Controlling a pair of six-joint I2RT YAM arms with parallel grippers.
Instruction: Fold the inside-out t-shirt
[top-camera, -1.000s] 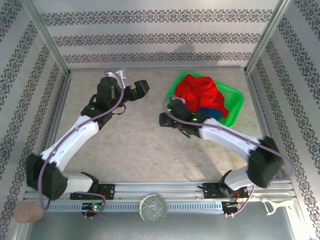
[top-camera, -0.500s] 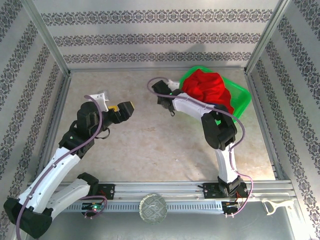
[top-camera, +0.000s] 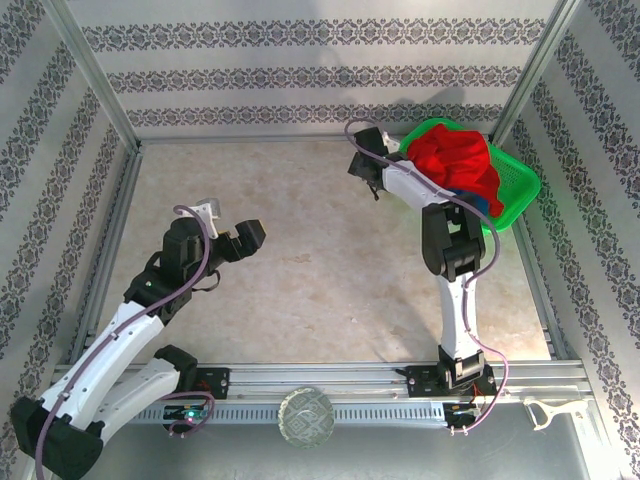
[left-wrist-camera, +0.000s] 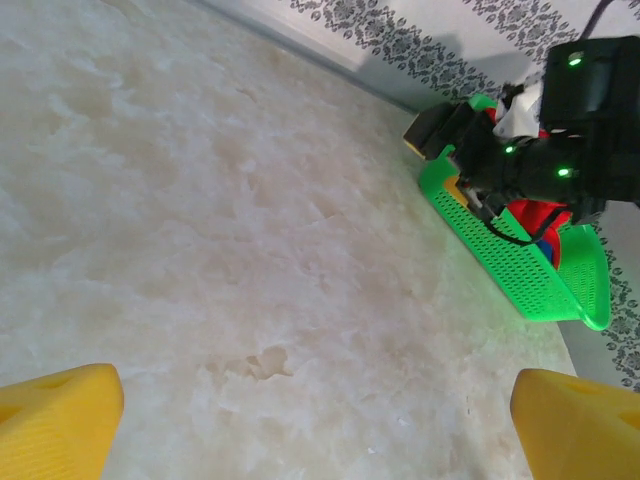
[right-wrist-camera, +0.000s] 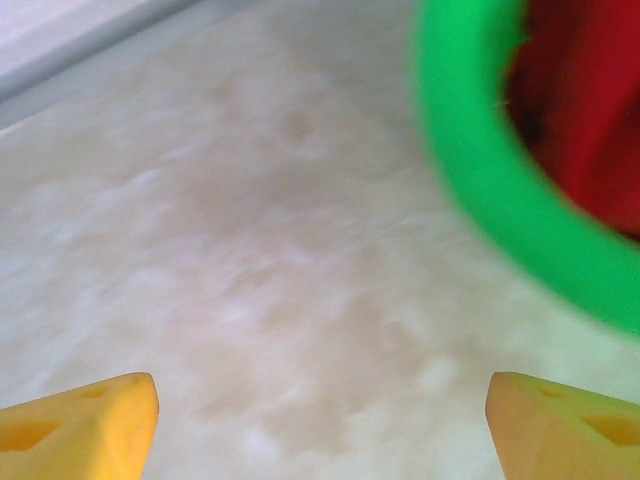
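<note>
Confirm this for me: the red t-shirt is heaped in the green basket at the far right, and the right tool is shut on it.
Wrong on the grip. The right wrist view shows the right tool open over bare table beside the green basket, holding nothing. The red t-shirt is heaped in that basket at the far right.

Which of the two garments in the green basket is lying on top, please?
The red t-shirt: it is heaped over the blue garment, of which just a small patch peeks out at the basket's near side.
</note>
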